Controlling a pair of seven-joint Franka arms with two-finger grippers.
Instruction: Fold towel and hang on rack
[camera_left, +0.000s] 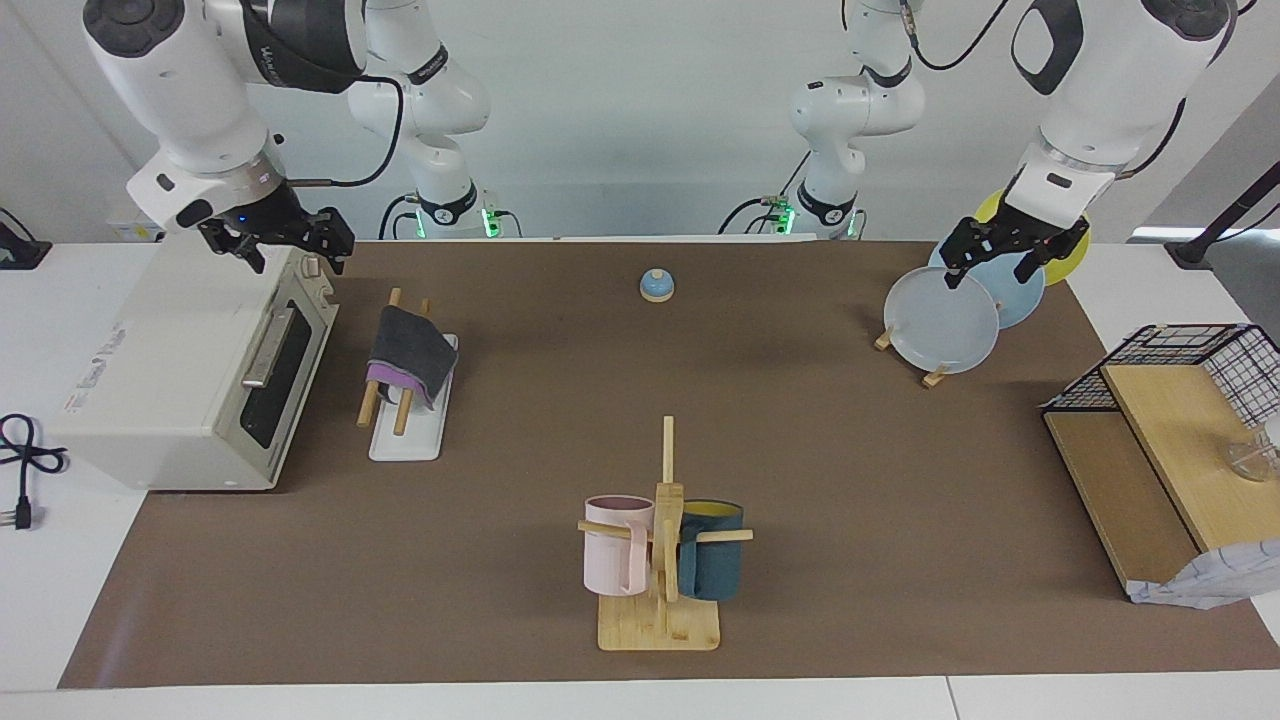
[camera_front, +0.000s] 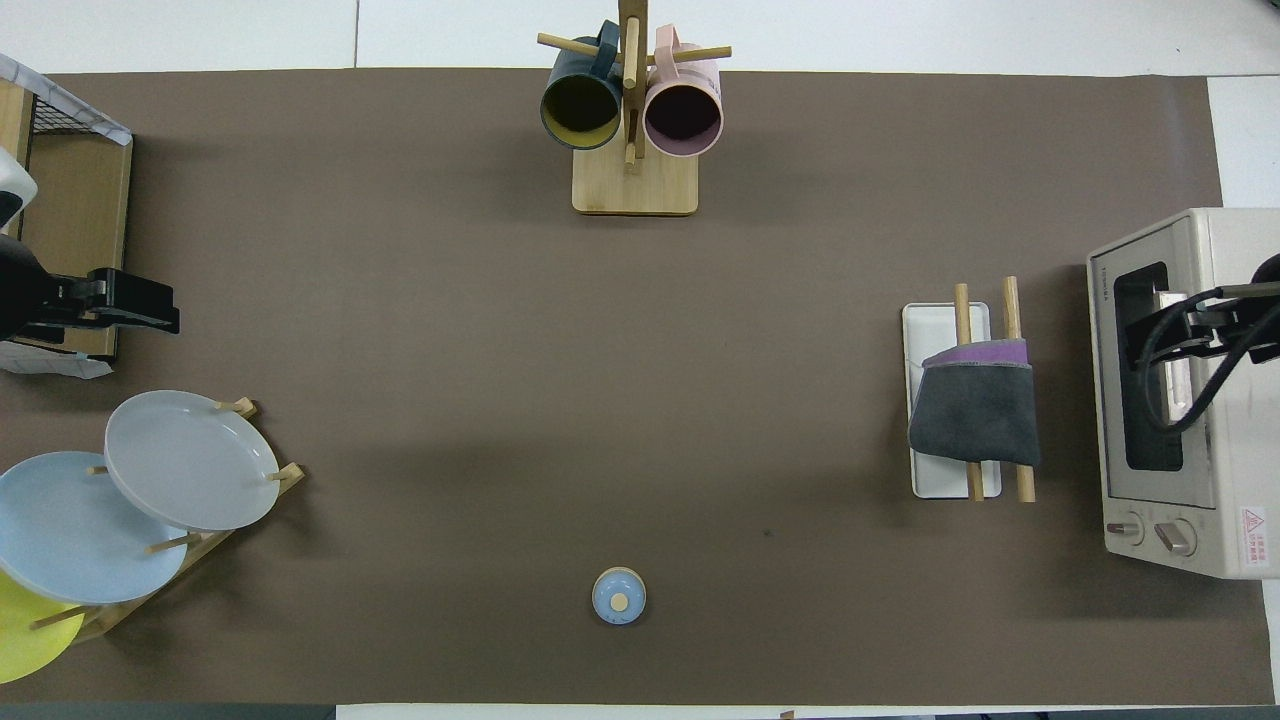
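Note:
The towel (camera_left: 410, 350) hangs folded over the two dowels of the rack (camera_left: 408, 442), dark grey face out, with a purple edge showing. In the overhead view the towel (camera_front: 975, 420) covers the middle of the rack (camera_front: 935, 330). My right gripper (camera_left: 293, 255) is open and empty, raised over the toaster oven beside the rack; it also shows in the overhead view (camera_front: 1200, 330). My left gripper (camera_left: 992, 270) is open and empty, raised near the plate stand at the left arm's end; it also shows in the overhead view (camera_front: 150, 310).
A white toaster oven (camera_left: 180, 380) stands beside the rack at the right arm's end. A mug tree (camera_left: 660, 560) with two mugs is at mid-table, far from the robots. A small blue bell (camera_left: 657, 285), a plate stand (camera_left: 945, 320) and a wooden shelf with wire basket (camera_left: 1170, 430) also stand here.

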